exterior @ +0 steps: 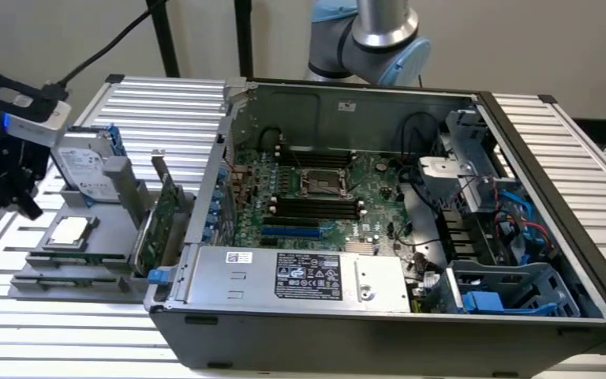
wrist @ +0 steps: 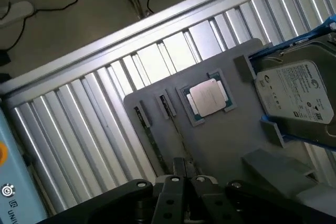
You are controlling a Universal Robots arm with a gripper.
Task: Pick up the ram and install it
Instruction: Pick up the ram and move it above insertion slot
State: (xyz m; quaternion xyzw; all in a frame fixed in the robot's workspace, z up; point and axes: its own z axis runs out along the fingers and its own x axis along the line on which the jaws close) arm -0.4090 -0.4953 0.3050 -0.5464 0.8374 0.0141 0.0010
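Observation:
Two ram sticks stand on edge in narrow slots of a grey holder [wrist: 220, 140]; the nearer ram [wrist: 176, 124] runs toward my fingertips and the other ram [wrist: 149, 132] lies beside it. My gripper [wrist: 182, 169] hovers above the end of these slots with its fingers together and nothing seen between them. In the exterior view the gripper [exterior: 24, 204] hangs at the far left, off the holder's [exterior: 103, 237] outer side. The black ram slots [exterior: 314, 208] sit in the middle of the motherboard inside the open computer case [exterior: 555, 197].
On the holder also rest a square silver processor [wrist: 208, 98], a hard drive [wrist: 296, 93] in a blue frame and an upright green expansion card [exterior: 158, 217]. The ribbed metal table [exterior: 166, 103] surrounds it. The power supply [exterior: 293, 275] lines the case's near wall.

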